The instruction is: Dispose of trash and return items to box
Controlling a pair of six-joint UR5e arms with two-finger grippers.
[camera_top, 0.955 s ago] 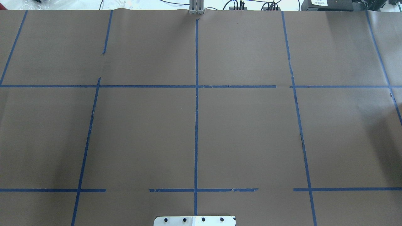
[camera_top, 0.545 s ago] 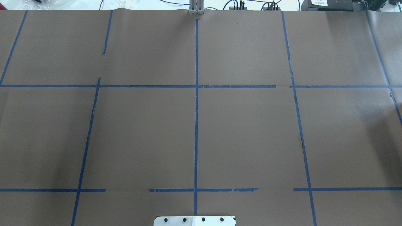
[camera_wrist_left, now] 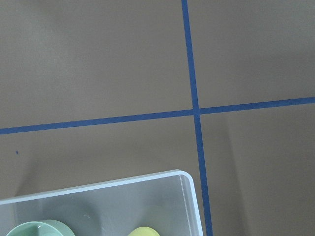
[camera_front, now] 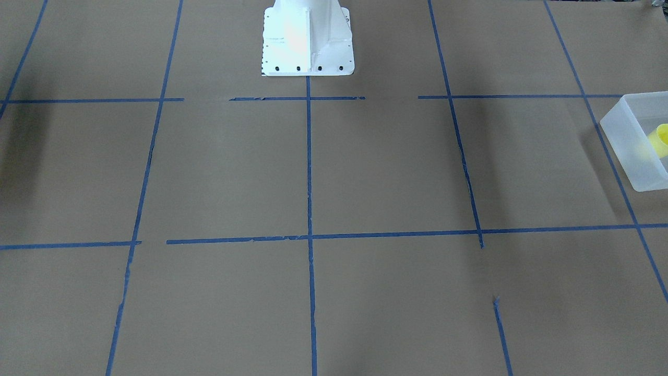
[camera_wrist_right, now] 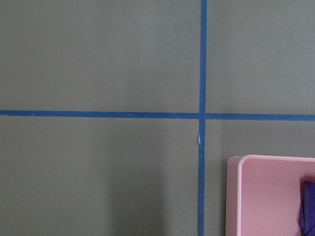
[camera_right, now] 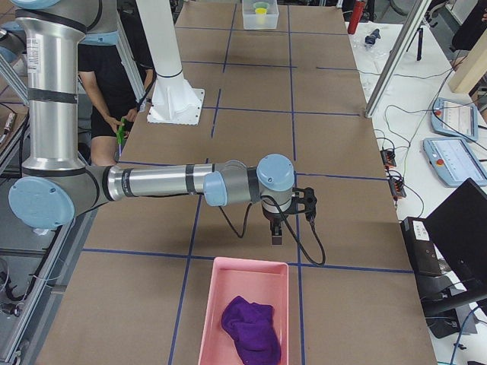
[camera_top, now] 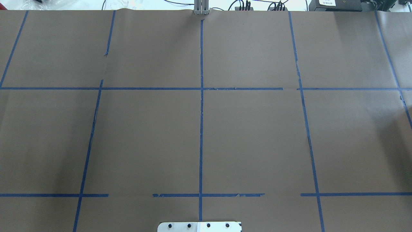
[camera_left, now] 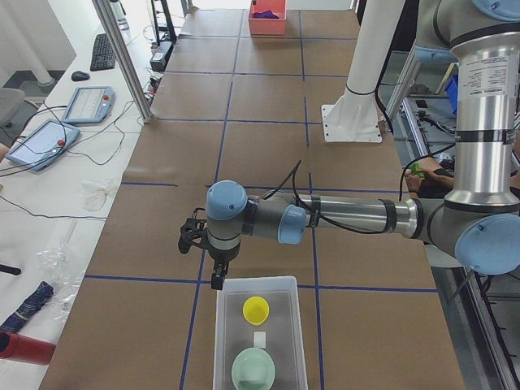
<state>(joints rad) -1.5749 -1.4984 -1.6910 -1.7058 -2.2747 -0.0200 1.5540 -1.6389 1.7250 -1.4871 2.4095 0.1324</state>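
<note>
Both grippers show only in the side views, so I cannot tell whether either stands wide or narrow. The left gripper (camera_left: 216, 280) points down over the table just beyond the short end of the translucent bin (camera_left: 222, 341). The right gripper (camera_right: 275, 237) points down just beyond the end of a pink bin (camera_right: 208, 319).

1 white label (camera_left: 487, 77) wraps the left arm's upright segment; its print is too small to read.

The translucent bin sits at the table's end on the robot's left and holds 3 things: the yellow cup (camera_left: 256, 309), upright near the gripper's end, a small white piece (camera_left: 259, 339) in the middle, and a pale green bowl (camera_left: 253, 370) beyond it. The pink bin, at the opposite end, holds 1 crumpled purple cloth (camera_right: 247, 331).

Brown paper (camera_top: 145, 135) covers the table, divided into rectangles by blue tape (camera_top: 201, 129). The white robot base (camera_front: 307, 42) is bolted at the middle of the robot's side. Along the operators' side lie 2 teach pendants (camera_left: 88, 104), a keyboard (camera_left: 102, 50) and loose cables. A person (camera_right: 114, 84) in dark clothes stands behind the base, with something green in hand.
</note>
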